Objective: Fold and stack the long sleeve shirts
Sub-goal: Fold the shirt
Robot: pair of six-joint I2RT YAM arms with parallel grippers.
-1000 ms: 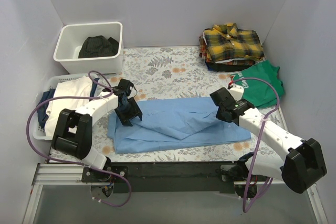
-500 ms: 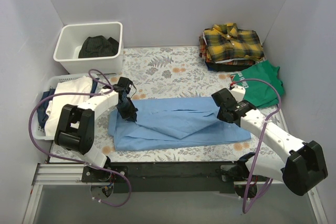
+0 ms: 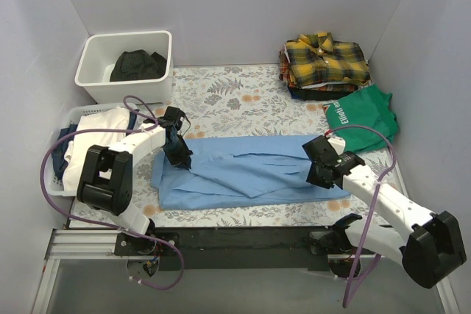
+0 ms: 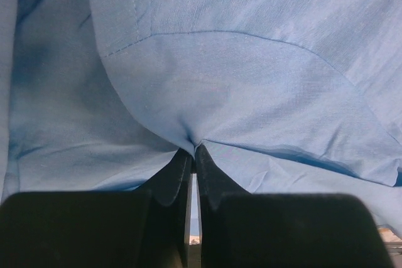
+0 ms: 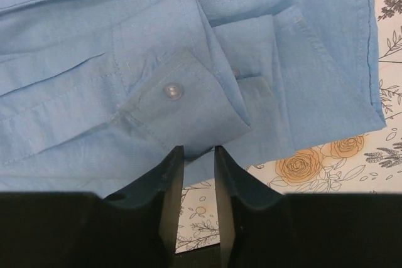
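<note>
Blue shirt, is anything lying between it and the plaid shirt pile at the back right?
Nothing visible blocks it. Only bare floral table lies between the blue shirt and the plaid shirt pile. The green T-shirt lies just right of that line, close by the pile's front edge, so a wide carry might brush it.

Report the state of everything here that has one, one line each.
light blue shirt: laid flat on the table, partly folded.
plaid shirt: folded, on top of the far pile.
green T-shirt: unfolded, beside that pile.
black garment: bunched inside the white bin.
left gripper: jaws shut on the light blue shirt.
right gripper: jaws open, holding nothing.
</note>
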